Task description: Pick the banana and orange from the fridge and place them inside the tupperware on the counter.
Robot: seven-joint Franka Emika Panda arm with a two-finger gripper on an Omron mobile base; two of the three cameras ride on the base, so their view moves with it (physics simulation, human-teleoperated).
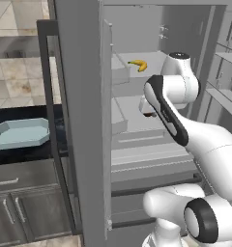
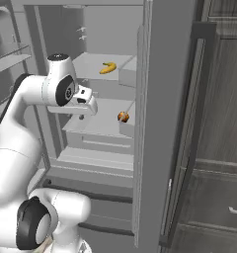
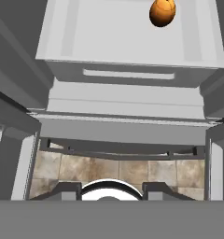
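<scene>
The tool is seen left of centre in the right base view, inside the fridge; whether it is open cannot be told. The orange lies right of it, the banana above. The tupperware rests on the tabletop.
</scene>
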